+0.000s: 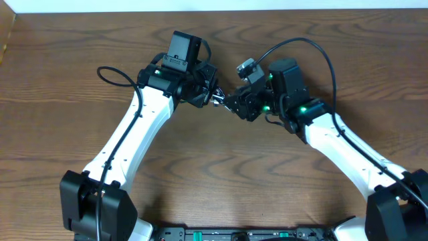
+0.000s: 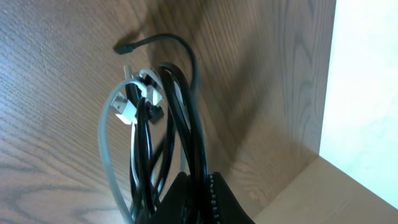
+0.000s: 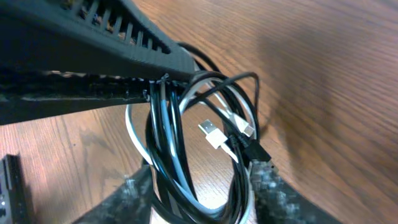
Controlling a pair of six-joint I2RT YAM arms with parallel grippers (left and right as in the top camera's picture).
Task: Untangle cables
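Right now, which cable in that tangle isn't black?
The white cable: pale loops with two white plugs, threaded through the black cables, which are all dark.

Brown wood-grain table (image 1: 221, 181), pale strip (image 1: 267, 5) beyond far edge, perhaps wall

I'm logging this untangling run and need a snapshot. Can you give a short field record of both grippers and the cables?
left gripper: shut on cables, clamping the bundle
right gripper: open, one finger on either side of the hanging loops
cables: several black, one white, looped together, tangled
white plugs: loose inside the loops
table: wood, below the bundle
loops touching table: cannot tell
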